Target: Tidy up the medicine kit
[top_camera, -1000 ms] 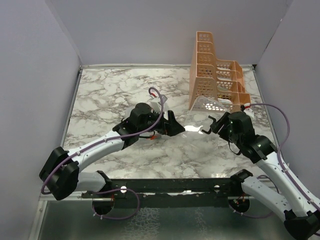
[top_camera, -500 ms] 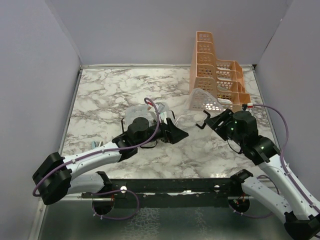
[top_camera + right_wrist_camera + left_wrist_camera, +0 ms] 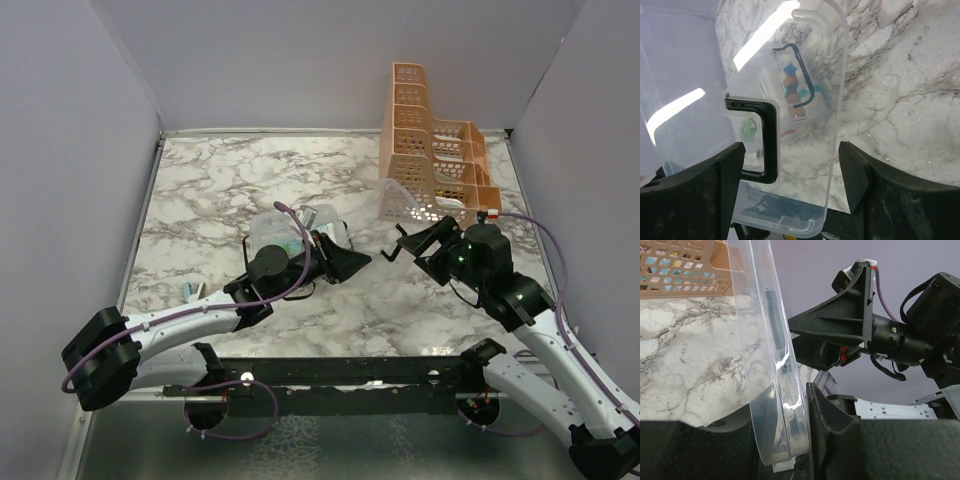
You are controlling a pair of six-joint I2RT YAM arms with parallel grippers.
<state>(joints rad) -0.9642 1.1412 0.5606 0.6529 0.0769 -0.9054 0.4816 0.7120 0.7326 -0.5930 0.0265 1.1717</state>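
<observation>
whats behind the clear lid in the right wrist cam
Through the clear lid show the marble table and a cluster of orange, teal and blue pieces, too blurred to identify. Its black handle hides a strip behind it.

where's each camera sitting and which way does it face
Top external: above, behind the bases, looking down on the marble table, orange rack, both arms.
Left wrist: on the left gripper, facing past the clear lid towards the right gripper; own fingers at bottom.
Right wrist: on the right gripper, looking through the lid at the table; own fingers at both sides.
Shared: both wrist views show the lid.
</observation>
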